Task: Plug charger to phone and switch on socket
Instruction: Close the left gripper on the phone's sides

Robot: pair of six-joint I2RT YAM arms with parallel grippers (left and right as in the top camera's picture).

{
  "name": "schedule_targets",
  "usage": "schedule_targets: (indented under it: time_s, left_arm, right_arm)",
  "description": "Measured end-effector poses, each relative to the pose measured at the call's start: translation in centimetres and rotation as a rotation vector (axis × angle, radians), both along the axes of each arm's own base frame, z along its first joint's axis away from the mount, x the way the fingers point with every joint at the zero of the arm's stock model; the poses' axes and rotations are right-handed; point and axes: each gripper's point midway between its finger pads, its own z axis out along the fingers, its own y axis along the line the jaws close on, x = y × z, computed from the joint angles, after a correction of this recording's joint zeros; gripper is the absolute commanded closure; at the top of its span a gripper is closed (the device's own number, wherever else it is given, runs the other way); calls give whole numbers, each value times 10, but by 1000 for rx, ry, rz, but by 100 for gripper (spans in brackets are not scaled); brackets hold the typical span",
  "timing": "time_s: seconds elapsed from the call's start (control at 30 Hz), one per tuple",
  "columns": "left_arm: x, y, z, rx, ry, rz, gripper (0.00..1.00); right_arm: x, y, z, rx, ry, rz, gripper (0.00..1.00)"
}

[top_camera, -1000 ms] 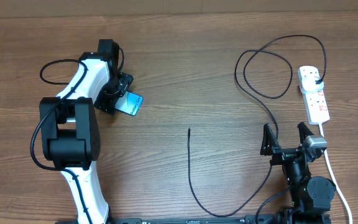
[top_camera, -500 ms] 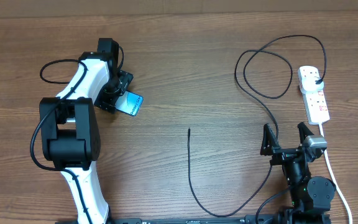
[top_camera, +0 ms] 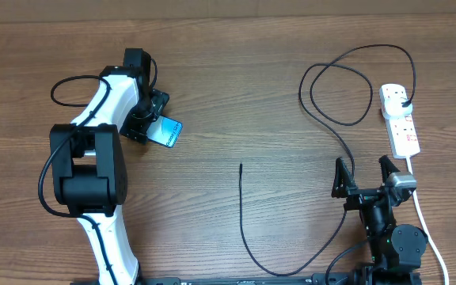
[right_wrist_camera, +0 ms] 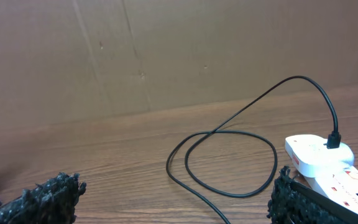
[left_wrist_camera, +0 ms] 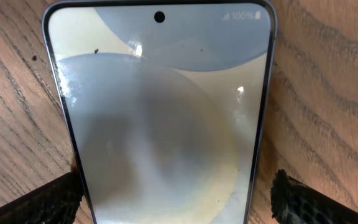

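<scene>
Brown wood-grain surface [top_camera: 236, 87] seen from above, with a robot arm at each side.

The socket [top_camera: 400, 119], a white strip, lies at the far right, with the charger's [top_camera: 339, 123] white plug head seated in its far end. From there the thin black cable loops toward the middle, runs just beside the right end effector [top_camera: 362, 176], sweeps along the front edge and ends in a free connector tip [top_camera: 241, 166] at mid-surface, pointing away from the robot.

The right end effector stands wide and empty, the socket just beyond it on its right.

The left end effector [top_camera: 147, 119] is spread wide with a finger [left_wrist_camera: 42, 202] on either side of the phone [left_wrist_camera: 160, 118], not gripping it. The phone lies flat and face up, its long axis running straight away from the wrist.

The tip lies to the right of the phone and nearer the front, well apart from both end effectors. Joining the two probably falls to the free right arm.
</scene>
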Motion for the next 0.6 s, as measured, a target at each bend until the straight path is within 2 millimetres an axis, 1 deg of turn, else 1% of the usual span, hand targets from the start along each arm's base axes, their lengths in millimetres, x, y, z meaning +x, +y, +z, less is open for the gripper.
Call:
schedule_targets:
  time_s: [0.37,0.6]
  left_arm:
    - [-1,0,0,-4,-7,1,0]
    - [-2,2,0,-36,-4,14,0]
  right_arm:
    - [0,0,0,-1,0,0,0]
    - [0,0,0,0,-1,0,0]
